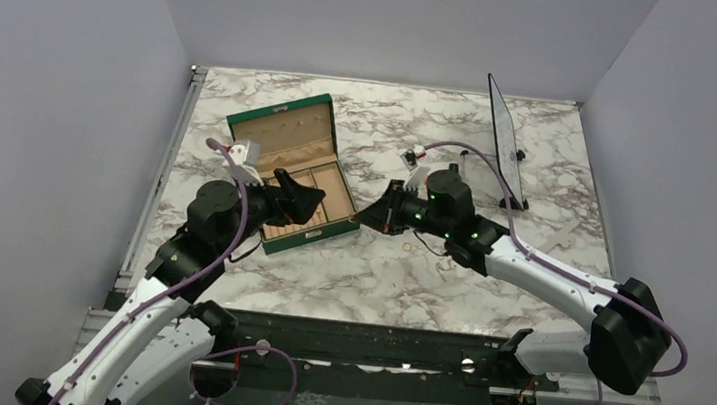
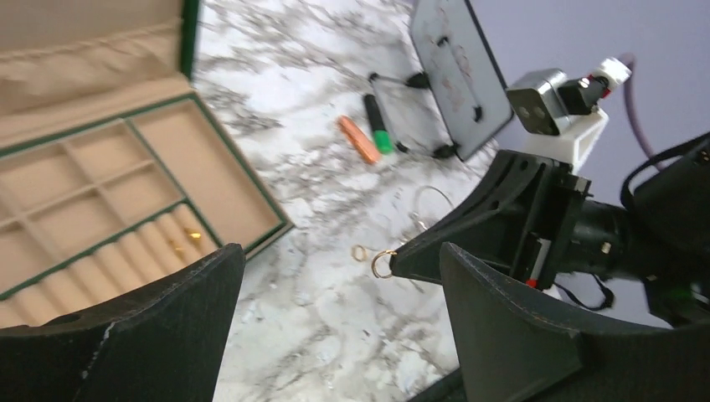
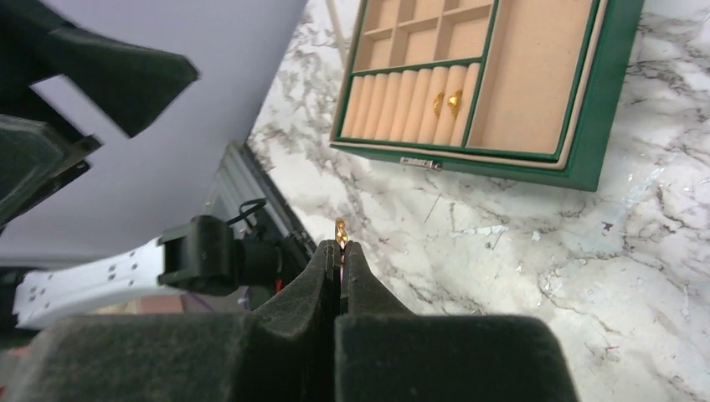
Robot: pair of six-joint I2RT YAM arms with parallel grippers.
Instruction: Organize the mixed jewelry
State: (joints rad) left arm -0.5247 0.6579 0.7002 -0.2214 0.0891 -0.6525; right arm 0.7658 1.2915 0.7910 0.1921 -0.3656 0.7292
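Observation:
In the right wrist view my right gripper is shut on a small gold ring that sticks up past its tips, above the marble. The left wrist view shows that ring hanging from the right gripper's black tip. A second gold ring and a thin looped chain lie on the table beside it. My left gripper is open and empty, near the front corner of the open green box. Two gold pieces sit in the box's ring rolls.
An orange cylinder and a green-and-black marker lie by the foot of a tilted grey panel on a wire stand at the back right. The box lid stands open behind its compartments. The two grippers are close together.

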